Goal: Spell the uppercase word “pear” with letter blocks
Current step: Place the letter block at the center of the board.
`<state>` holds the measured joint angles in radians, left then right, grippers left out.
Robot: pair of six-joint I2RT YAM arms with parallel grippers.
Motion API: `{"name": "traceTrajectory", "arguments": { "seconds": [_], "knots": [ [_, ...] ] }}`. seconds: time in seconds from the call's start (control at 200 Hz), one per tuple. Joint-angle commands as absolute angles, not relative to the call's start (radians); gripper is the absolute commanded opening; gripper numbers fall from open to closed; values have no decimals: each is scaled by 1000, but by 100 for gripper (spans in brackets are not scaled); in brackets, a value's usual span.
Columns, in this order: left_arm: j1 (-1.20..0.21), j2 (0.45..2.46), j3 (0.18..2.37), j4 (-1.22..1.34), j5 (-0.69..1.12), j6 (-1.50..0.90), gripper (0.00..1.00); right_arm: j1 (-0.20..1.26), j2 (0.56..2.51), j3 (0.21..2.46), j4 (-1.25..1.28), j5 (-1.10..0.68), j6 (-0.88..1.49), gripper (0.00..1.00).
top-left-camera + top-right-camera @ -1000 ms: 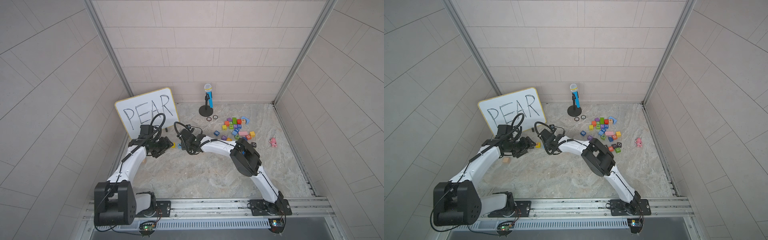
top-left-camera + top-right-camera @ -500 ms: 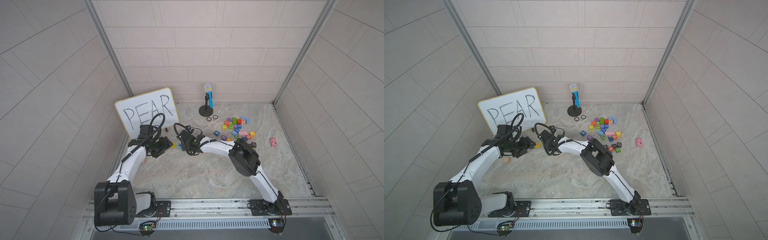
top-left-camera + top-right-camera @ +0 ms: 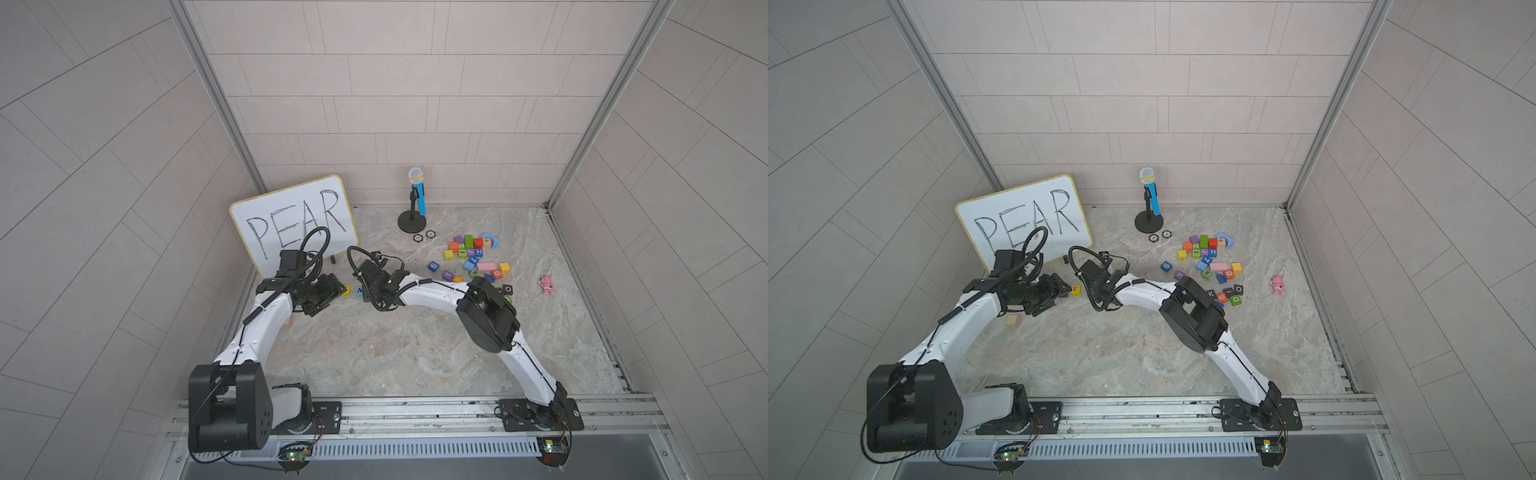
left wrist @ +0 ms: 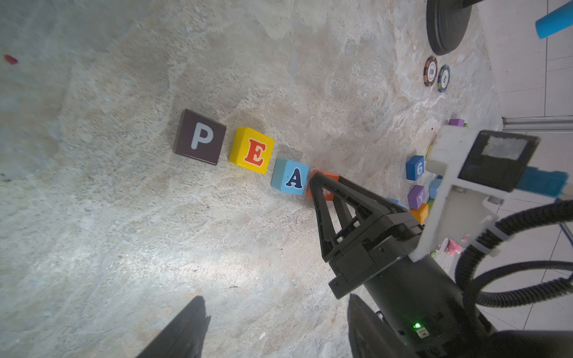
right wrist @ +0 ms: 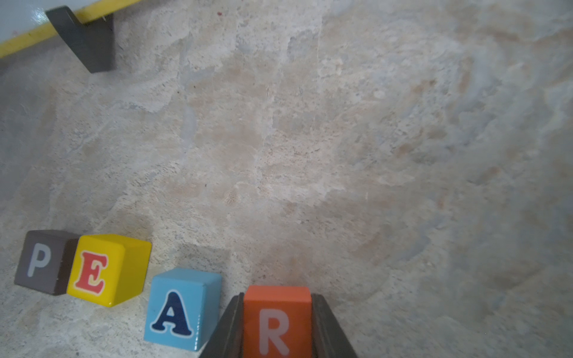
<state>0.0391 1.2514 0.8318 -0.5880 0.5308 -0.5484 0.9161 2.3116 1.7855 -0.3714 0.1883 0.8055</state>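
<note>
Fingers (image 5: 231, 328) of my right gripper (image 5: 277, 310): pressed flat on two opposite sides of the orange-red R block (image 5: 277, 322), pinching it, letter face toward the wrist camera. Cannot tell whether its underside rests on the stone floor (image 5: 341, 155). The R block sits at the end of a row, just beside the blue A block (image 5: 181, 307), with my near finger in the slot between the two. Next along is the yellow E block (image 5: 104, 269), then the dark purple P block (image 5: 40, 263). In the left wrist view narrow gaps show between P, E and A. The row runs slightly crooked, with A a little off the line of P and E. All four letters read the same way up. Left gripper (image 4: 276, 297): fingers spread wide, nothing between them, held off the P end of the row and facing along it. Behind the row the whiteboard (image 3: 291, 224) marked PEAR leans at the wall. A loose pile of spare blocks (image 3: 473, 257) lies well apart on my right side. A toy microphone (image 3: 417, 191) on its stand and two poker chips (image 4: 431, 71) are near the back wall. One plain wooden block (image 3: 1012, 320) lies by my left arm.
</note>
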Motion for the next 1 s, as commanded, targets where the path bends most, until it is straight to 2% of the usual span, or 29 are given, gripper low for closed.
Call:
{"name": "traceTrajectory", "arguments": {
  "seconds": [0.0, 0.996],
  "knots": [
    [46, 1232, 819, -583, 534, -535, 75, 924, 2327, 1807, -397, 220, 821, 32],
    [45, 1227, 818, -580, 535, -536, 75, 923, 2322, 1808, -398, 219, 825, 39]
  ]
}}
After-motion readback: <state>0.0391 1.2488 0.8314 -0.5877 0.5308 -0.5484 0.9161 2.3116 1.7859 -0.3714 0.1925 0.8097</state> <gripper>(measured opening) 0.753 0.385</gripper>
